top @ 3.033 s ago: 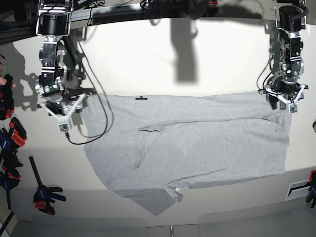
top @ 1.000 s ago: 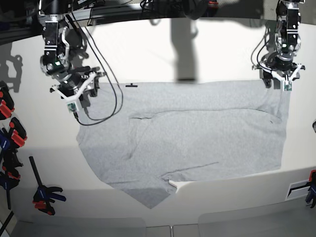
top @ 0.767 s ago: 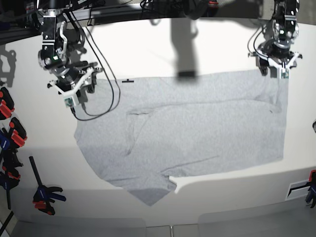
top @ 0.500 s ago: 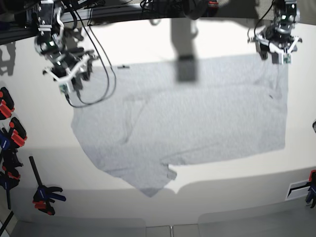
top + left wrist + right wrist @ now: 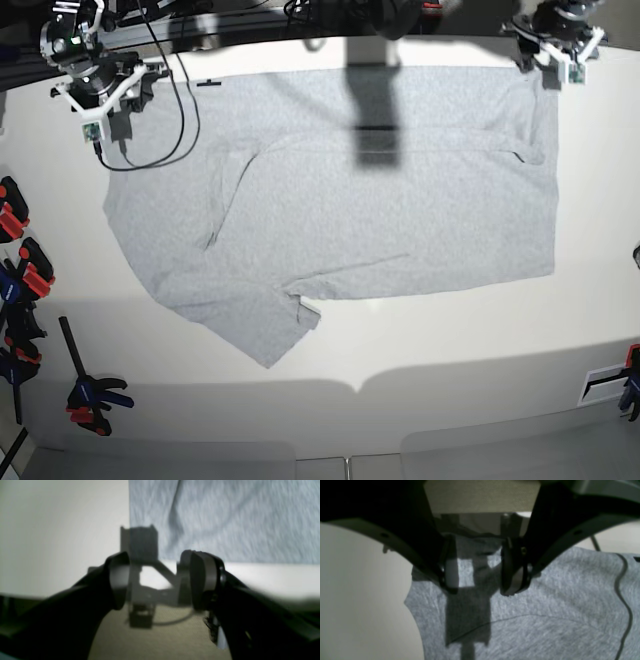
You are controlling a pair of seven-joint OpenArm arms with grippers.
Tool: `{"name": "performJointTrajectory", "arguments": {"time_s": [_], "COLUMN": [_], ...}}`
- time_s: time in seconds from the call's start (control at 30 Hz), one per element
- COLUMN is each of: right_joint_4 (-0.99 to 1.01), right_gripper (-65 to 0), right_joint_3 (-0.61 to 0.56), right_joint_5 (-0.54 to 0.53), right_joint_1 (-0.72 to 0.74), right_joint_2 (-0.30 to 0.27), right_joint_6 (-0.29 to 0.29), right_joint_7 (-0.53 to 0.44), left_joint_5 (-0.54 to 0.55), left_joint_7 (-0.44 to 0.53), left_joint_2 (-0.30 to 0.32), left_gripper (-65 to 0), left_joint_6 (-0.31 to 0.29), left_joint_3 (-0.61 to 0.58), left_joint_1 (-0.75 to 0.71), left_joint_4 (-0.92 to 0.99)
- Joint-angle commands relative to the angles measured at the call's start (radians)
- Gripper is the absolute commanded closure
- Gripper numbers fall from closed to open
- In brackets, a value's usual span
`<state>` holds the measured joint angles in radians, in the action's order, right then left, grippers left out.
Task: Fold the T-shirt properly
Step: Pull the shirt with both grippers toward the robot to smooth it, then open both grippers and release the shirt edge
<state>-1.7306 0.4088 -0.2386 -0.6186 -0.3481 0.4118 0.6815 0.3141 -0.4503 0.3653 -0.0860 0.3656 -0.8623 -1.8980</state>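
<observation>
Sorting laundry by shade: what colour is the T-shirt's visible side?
Plain light heather grey T-shirt, no print showing; clearest in the base view.

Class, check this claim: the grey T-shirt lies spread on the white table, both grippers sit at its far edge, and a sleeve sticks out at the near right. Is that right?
Not quite. In the base view the sleeve of the T-shirt sticks out at the near left, not the near right. The rest holds: white table, left gripper and right gripper at the far edge.

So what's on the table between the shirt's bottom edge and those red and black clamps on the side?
Nothing: in the base view, the white table is bare between the T-shirt and the clamps.
</observation>
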Motion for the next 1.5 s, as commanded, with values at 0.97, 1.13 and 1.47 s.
{"name": "performJointTrajectory", "arguments": {"time_s": [0.97, 1.13, 1.47], "right_joint_4": [-0.322, -0.322, -0.322], "right_gripper": [-28.4, -28.4, -28.4], "right_joint_3": [0.003, 0.003, 0.003], "right_joint_5": [-0.061, -0.061, -0.057], "right_joint_1": [-0.013, -0.013, -0.013], "right_joint_2": [-0.005, 0.029, 0.040], "right_joint_6": [-0.008, -0.007, -0.007], "right_joint_7": [0.014, 0.013, 0.012], "left_joint_5": [-0.049, -0.013, -0.025], "left_joint_7": [0.024, 0.006, 0.044], "left_joint_2": [-0.030, -0.030, -0.027], "left_gripper": [-35.0, -35.0, -35.0], "left_joint_6": [-0.038, -0.038, -0.038], "left_joint_3": [0.007, 0.007, 0.021], "left_joint_1": [0.316, 0.262, 0.184], "left_joint_4": [0.160, 0.171, 0.163]}}
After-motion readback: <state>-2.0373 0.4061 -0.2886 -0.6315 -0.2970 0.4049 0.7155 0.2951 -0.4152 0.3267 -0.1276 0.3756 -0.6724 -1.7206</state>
